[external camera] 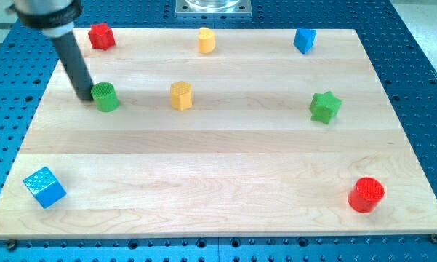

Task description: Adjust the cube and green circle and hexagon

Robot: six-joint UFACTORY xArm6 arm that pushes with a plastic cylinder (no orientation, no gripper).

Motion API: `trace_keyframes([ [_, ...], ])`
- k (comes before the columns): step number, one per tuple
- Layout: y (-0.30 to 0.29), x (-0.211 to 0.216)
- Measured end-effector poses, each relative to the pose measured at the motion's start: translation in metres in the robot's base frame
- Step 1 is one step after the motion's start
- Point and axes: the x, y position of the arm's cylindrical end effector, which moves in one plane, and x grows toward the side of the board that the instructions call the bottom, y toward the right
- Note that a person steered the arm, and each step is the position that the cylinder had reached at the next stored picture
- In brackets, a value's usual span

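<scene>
My tip rests on the board at the view's left, touching or nearly touching the left side of the green circle. A yellow hexagon stands to the right of the green circle, near the middle. A light blue cube sits at the bottom left corner, far below my tip. A second blue block, darker, sits near the top right.
The wooden board lies on a blue perforated table. A red star-like block is at the top left, a yellow cylinder at top middle, a green star at right, a red cylinder at bottom right.
</scene>
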Motion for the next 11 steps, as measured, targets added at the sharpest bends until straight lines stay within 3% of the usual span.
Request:
trace_keyframes([
  [1, 0.025, -0.04],
  [2, 0.079, -0.009],
  [3, 0.07, 0.034],
  [4, 0.025, 0.031],
  [5, 0.057, 0.002],
  [6, 0.135, -0.018],
  [7, 0.153, 0.052],
  [8, 0.151, 0.176],
  [10, 0.173, 0.103],
  [11, 0.194, 0.151],
])
